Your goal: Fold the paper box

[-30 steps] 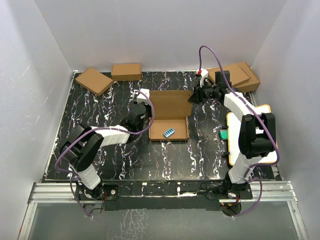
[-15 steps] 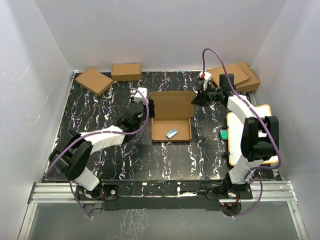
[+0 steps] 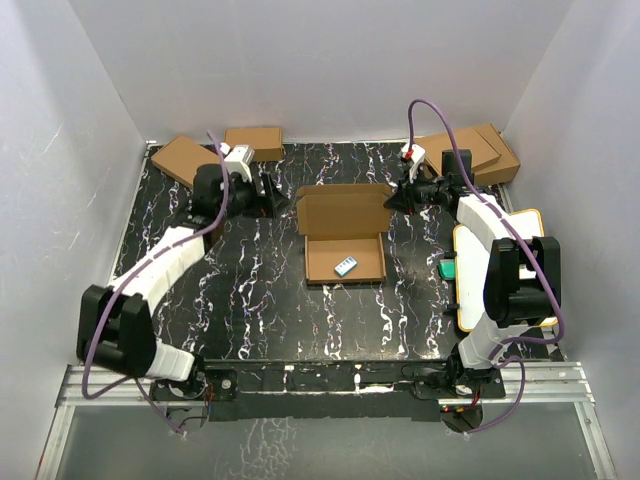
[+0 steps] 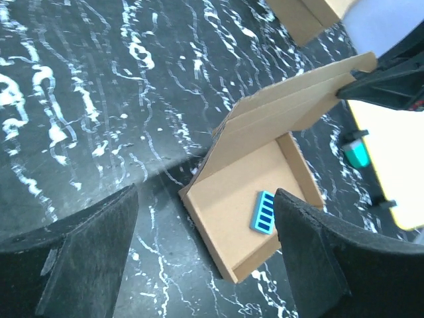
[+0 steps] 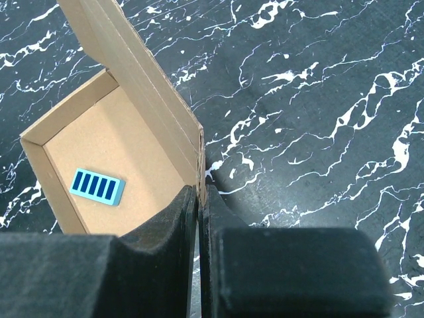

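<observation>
The paper box lies mid-table as an open brown tray with its lid flap standing up at the back. A small blue ribbed piece rests inside it. My right gripper is shut on the lid's right corner; in the right wrist view its fingers pinch the cardboard edge of the box. My left gripper hovers open to the left of the box, touching nothing. In the left wrist view its fingers frame the box and the blue piece.
Two small closed brown boxes sit at the back left. Larger stacked brown boxes lie at the back right. A white, yellow-rimmed tray with a green object beside it occupies the right edge.
My left gripper opened, let go of the box's left side and swung back-left. My right gripper closed on the lid's corner.
</observation>
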{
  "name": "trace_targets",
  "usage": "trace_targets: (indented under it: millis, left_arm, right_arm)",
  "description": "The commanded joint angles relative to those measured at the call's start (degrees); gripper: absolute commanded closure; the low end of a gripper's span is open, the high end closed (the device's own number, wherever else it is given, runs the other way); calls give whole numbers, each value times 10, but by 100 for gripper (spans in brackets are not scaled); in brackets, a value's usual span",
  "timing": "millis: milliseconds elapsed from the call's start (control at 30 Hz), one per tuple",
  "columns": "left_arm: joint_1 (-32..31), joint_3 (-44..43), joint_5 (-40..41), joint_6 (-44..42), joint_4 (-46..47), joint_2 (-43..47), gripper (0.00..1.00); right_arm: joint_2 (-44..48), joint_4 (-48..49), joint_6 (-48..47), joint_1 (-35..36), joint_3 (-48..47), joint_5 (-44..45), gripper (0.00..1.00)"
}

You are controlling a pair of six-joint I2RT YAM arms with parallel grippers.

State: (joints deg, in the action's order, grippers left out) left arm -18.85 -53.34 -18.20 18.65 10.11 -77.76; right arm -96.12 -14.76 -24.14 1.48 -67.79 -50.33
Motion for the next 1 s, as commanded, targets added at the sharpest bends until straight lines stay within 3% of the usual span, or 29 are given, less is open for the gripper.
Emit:
trace_targets:
  millis: [0,100,433,600,967]
  left_arm:
    - [21,-100,-204,-24,-131,-74,23]
    - [21,-135,-200,-48,-160,-106,26]
    - [21,-161,-185,-101,-122,-168,37]
    - [19,-172,-187,-110,-93,-191,51]
    - [6,-179,-186,-99,-66,-211,68]
  right_arm:
    - [20,40,-13,-2,-3,-24,92]
    - [19,40,-11,-1,-3,-25,92]
    - [15,40,-6,-2,-6,-34,92]
    - [14,40,-4,-2,-5,-34,92]
    - [12,40,-1,-2,-8,-37,92]
